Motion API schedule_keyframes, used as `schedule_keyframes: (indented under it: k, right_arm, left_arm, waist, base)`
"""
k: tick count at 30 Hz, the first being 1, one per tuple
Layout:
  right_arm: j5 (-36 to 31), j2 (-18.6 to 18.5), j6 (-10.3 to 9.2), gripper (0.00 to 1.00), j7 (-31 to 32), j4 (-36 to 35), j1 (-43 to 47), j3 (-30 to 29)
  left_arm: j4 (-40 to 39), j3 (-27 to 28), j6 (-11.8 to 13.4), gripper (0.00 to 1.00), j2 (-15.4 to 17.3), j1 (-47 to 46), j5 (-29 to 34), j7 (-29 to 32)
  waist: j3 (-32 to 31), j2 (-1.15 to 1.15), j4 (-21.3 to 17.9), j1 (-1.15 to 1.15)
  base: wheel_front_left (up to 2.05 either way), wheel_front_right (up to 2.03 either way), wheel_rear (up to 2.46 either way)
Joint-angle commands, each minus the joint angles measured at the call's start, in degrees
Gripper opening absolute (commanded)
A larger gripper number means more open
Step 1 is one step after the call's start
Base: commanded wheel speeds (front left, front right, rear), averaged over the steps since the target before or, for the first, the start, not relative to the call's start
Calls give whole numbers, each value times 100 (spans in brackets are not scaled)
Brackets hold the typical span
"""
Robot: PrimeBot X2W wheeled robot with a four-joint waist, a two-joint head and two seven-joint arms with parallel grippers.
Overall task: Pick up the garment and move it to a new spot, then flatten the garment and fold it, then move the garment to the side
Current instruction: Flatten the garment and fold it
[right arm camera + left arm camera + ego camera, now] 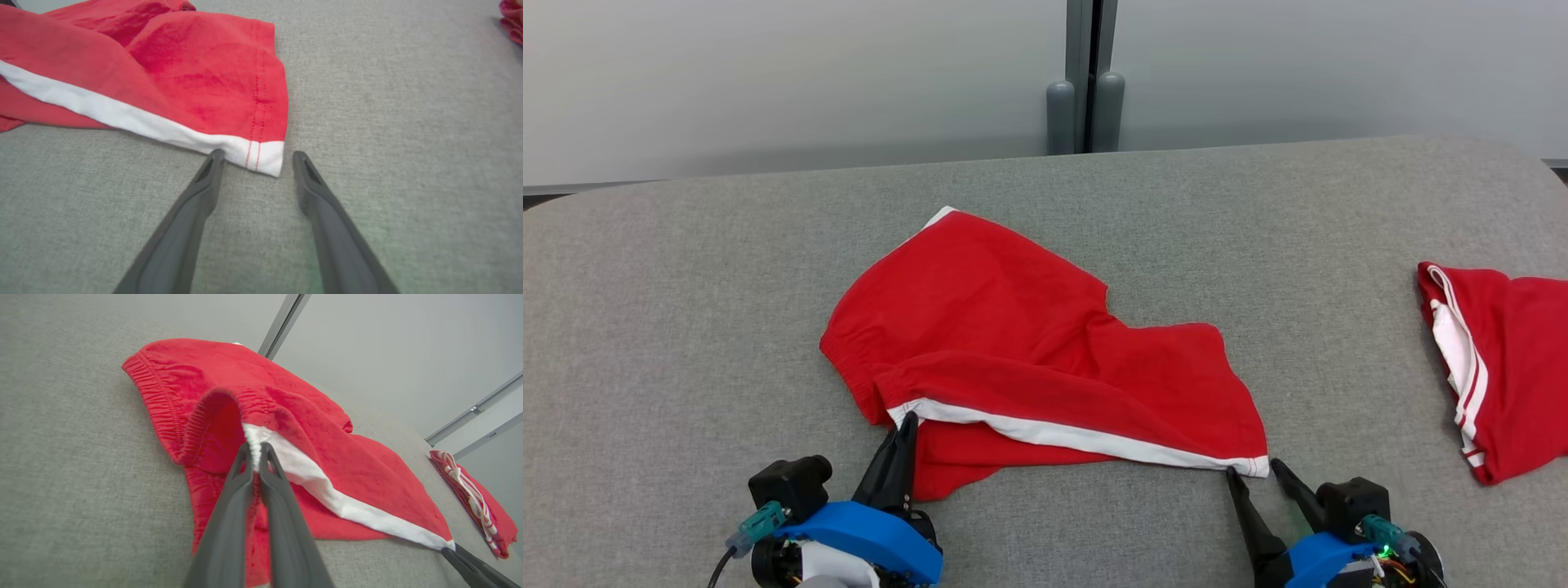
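Firmly the left gripper [255, 451] clamps the red shorts [1029, 351], while the right gripper [258, 158], jaws wide, perhaps touches them.

Light is bright, soft and even across my grey surface [686, 327]. Only faint shadows edge the garment [1029, 359]. My wrist views bend straight lines toward their edges.

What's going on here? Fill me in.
The robot is working on red shorts lying rumpled on a grey padded surface. Its left tool is shut on the waistband end of the white side stripe. Its right tool is open, straddling the stripe's hem corner, not yet gripping. Another red garment lies at the right.
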Motion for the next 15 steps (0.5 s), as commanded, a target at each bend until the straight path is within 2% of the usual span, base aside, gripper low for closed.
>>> schedule_keyframes:
  k: [1,2,5,6,8,9,10,11,12,15]
  right_arm:
    - [-35,-18,1,84,-24,11,-104,-17]
    - [-36,-18,1,81,-24,20,-103,-14]
    - [-37,-18,1,64,-24,39,-134,-10]
    - [-34,-18,1,49,-24,47,-142,-3]
    - [-34,-18,1,39,-24,60,-149,2]
    - [-34,-18,1,29,-24,58,-146,5]
    - [-35,-18,1,13,-24,47,-138,9]
    - [-28,-18,1,7,-24,21,-125,3]
    - [-18,-18,1,2,-24,-7,-103,-10]
    - [-2,-19,1,0,-24,-90,-43,-60]
  left_arm:
    - [7,-18,-14,0,11,-36,24,-22]
    - [8,-17,-14,0,12,-39,29,-22]
    - [8,-15,-14,0,12,-45,40,-22]
    - [6,-9,-14,0,11,-47,42,-22]
    - [13,-2,-14,0,10,-50,49,-22]
    - [20,3,-14,0,11,-48,54,-22]
    - [24,11,-14,0,13,-45,62,-22]
    - [27,22,-14,0,12,-38,63,-22]
    - [33,32,-14,0,7,-24,60,-22]
    - [38,58,-14,0,-2,2,74,-22]
  waist:
    - [18,0,13,0]
    - [25,0,17,0]
    - [38,0,25,0]
    - [42,0,27,0]
    - [48,0,29,0]
    - [48,0,26,0]
    - [46,0,20,0]
    - [39,0,14,0]
    - [30,0,6,0]
    - [13,0,-12,0]
  base:
    - [0,0,0]
    - [0,0,0]
    - [0,0,0]
    - [0,0,0]
    - [0,0,0]
    - [0,0,0]
    - [0,0,0]
    - [0,0,0]
    - [0,0,0]
    - [0,0,0]
